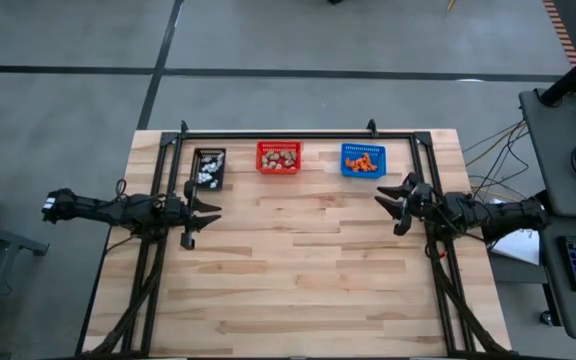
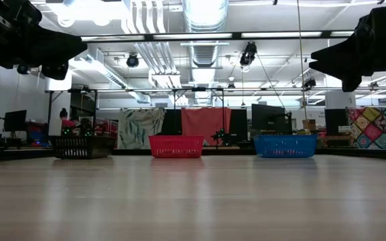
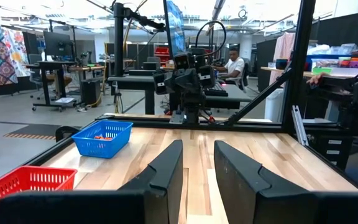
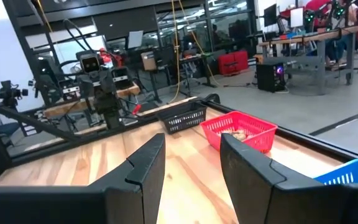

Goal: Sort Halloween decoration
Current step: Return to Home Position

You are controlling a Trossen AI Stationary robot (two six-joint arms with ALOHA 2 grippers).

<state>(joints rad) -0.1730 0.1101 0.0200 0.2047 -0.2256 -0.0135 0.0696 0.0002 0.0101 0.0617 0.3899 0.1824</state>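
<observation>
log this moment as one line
left end effector open, high at left | right end effector open, high at right | Halloween trinkets in black basket, red basket, blue basket

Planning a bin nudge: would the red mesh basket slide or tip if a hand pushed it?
Probably slides: the red mesh basket sits low and wide on the smooth wooden table. Likely light: open mesh walls, only small trinkets inside. Thin walls may flex under a push.
</observation>
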